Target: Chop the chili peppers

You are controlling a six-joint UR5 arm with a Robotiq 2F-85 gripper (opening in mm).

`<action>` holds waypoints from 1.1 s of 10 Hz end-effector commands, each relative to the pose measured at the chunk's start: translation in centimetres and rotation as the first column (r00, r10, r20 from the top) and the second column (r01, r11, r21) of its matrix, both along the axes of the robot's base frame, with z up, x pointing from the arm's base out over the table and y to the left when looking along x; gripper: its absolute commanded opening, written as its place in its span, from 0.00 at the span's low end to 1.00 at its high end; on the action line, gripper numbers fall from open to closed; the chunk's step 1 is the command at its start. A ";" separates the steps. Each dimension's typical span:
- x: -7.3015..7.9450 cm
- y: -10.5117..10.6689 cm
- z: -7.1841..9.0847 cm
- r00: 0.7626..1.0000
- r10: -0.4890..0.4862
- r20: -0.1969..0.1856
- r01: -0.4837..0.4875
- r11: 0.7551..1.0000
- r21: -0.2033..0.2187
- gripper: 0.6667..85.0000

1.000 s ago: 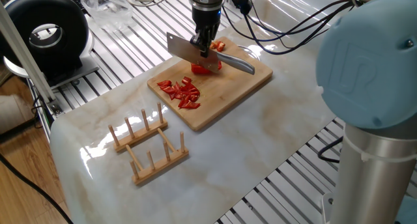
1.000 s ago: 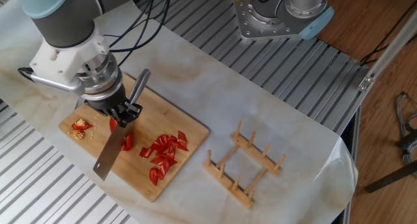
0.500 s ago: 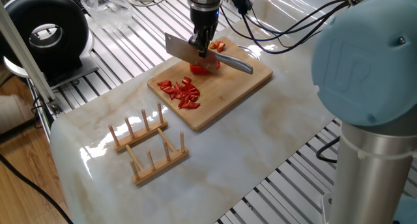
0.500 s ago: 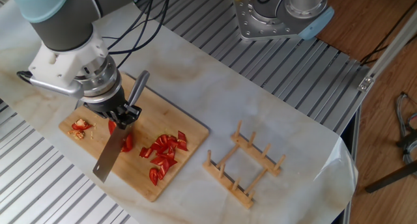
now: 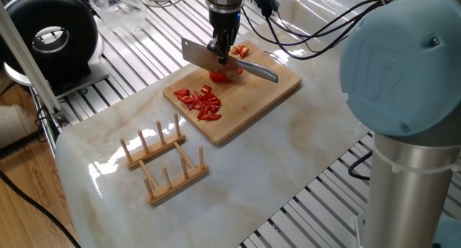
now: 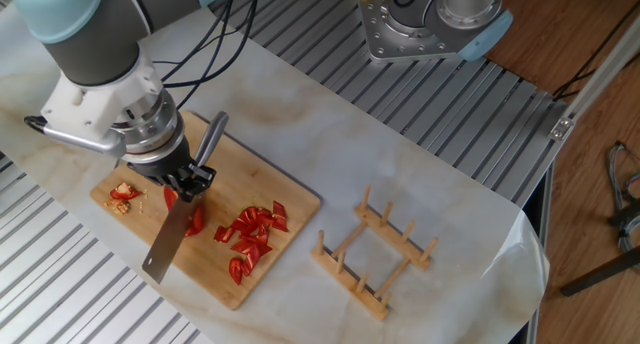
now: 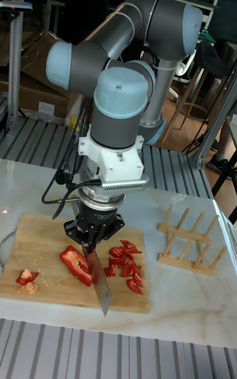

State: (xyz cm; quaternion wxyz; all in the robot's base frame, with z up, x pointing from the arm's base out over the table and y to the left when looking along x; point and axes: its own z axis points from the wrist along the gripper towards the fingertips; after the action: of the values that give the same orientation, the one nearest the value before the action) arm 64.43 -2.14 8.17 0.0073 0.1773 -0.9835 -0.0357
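While clamped on knife point(image 5: 216, 59) near blade/handle joint, gripper point(image 5: 222, 55) carries blade edge-down over uncut chili half point(image 7: 76, 265), prob. so each drop slices across it. Fingers closed tight on knife; nothing else held. Blade point(image 6: 167, 242) angled across board point(image 6: 291, 199), tip toward front edge, handle point(image 5: 259, 71) sticking out behind. Cut bits point(image 6: 251, 237) piled to one side of blade, clear of next cut; stem scraps w/ seeds point(image 6: 123, 195) parked at far end of board. Whether edge touches pepper: can't tell.

Board on pale marbled sheet point(image 5: 288, 147) over ribbed metal table point(image 6: 480, 114). Wooden peg rack point(image 6: 375, 250) well apart from board. Black round device point(image 5: 50, 33) at table edge. Workshop behind: crates, shelving, wood floor.
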 end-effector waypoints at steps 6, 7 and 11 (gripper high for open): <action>0.1 0.4 -0.9 1.000 0.011 0.001 -0.011 0.997 0.082 0.01; 0.2 0.2 -1.0 1.000 0.012 -0.004 -0.012 0.998 0.066 0.01; 0.1 0.2 -1.0 1.000 0.019 -0.013 -0.018 0.998 0.054 0.01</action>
State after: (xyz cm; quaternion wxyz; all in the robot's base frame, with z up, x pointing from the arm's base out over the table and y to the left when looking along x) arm 64.40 -2.05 7.10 0.0096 0.1860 -0.9806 -0.0606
